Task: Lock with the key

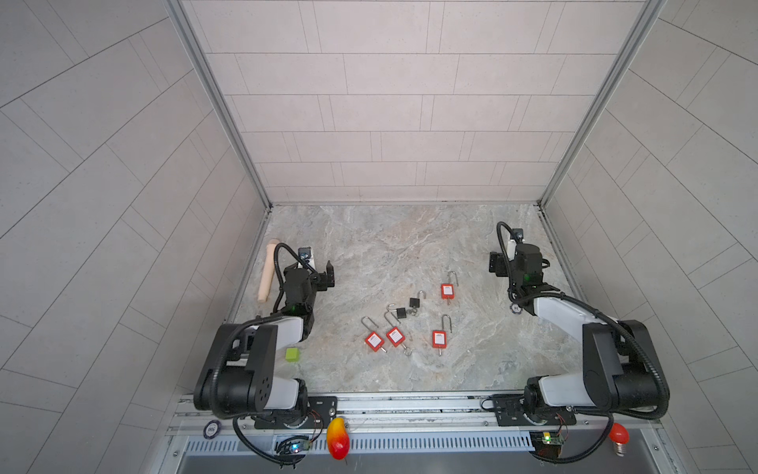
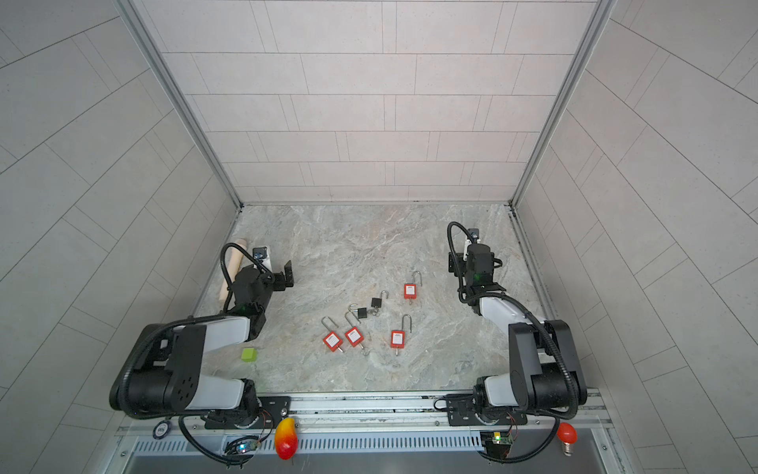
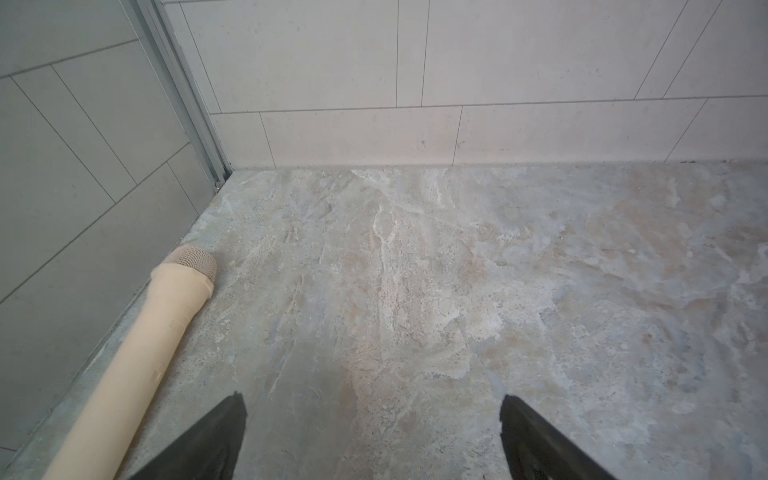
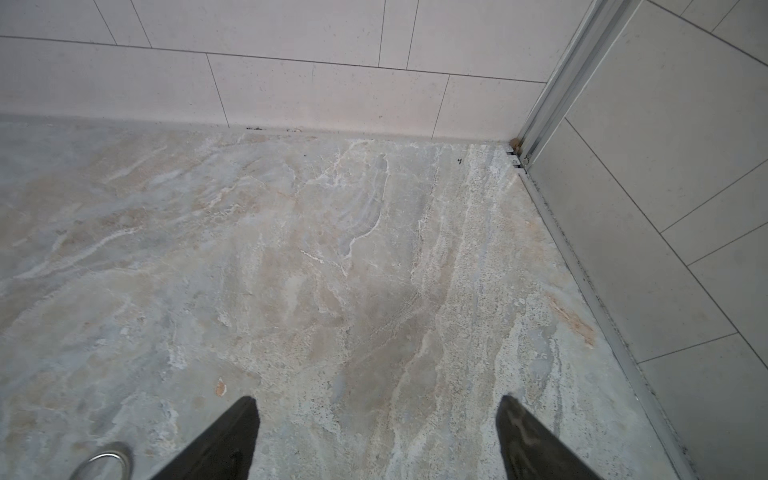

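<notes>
Left gripper: jaws wide apart, empty, over table beside beige rod | Right gripper: jaws apart, empty, near far right corner | Red locks, black locks: lying mid-table, untouched, well apart from both grippers | Key: seated in a red lock's base.

**A:** Can you read the labels on the red padlocks?

**B:** No, the print is too small. The keys under them are thin slivers, so I cannot tell how deep each one sits.

**A:** And the beige cylinder?

**B:** The left arm and its cable cover part of it in a top view. The left wrist view cuts off its near end.

**A:** The metal ring in the right wrist view?

**B:** It is cut by the edge and blurred. I cannot tell what it belongs to.
</notes>
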Controlling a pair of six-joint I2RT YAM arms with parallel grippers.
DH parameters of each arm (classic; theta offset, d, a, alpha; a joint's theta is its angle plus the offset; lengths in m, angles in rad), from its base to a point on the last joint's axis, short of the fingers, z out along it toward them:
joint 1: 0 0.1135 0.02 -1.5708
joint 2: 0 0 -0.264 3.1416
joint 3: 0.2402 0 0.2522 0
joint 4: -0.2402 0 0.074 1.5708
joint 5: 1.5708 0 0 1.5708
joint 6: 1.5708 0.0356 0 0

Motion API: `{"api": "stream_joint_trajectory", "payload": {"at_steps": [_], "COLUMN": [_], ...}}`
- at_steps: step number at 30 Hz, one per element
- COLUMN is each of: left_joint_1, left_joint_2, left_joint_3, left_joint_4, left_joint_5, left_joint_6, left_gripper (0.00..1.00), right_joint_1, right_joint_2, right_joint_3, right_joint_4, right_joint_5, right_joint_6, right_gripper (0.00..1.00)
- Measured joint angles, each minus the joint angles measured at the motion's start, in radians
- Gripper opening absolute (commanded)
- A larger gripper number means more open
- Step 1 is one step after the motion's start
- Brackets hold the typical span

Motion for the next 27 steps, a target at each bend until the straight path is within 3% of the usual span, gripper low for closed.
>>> {"api": "stream_joint_trajectory", "payload": {"at_steps": [6, 14, 21, 27], "left_joint_1": [0.0, -0.047, -0.128, -0.192], "left_joint_2": [-0.149, -0.16, -0.101, -0.035], "left_joint_3": [0.104, 0.289, 0.339, 0.397], "left_joint_4": [-0.203, -0.461, -0.537, -0.578], "left_joint_5": [0.018, 0.095, 0.134, 0.15], "left_joint_6": [-0.045, -0.142, -0.174, -0.173], "left_gripper": [1.0, 0.99, 0.99, 0.99], "right_joint_1": [0.129, 0.366, 0.428, 0.44], "right_joint_2": [-0.023, -0.058, -0.038, 0.112], "right_joint_3": [0.104, 0.141, 0.142, 0.238], "right_joint_4": [-0.291, -0.566, -0.665, -0.71], "right_joint_5": [0.045, 0.132, 0.15, 0.124], "right_joint_6": [0.119, 0.273, 0.385, 0.418], "right_gripper": [0.85, 0.85, 0.84, 0.82]}}
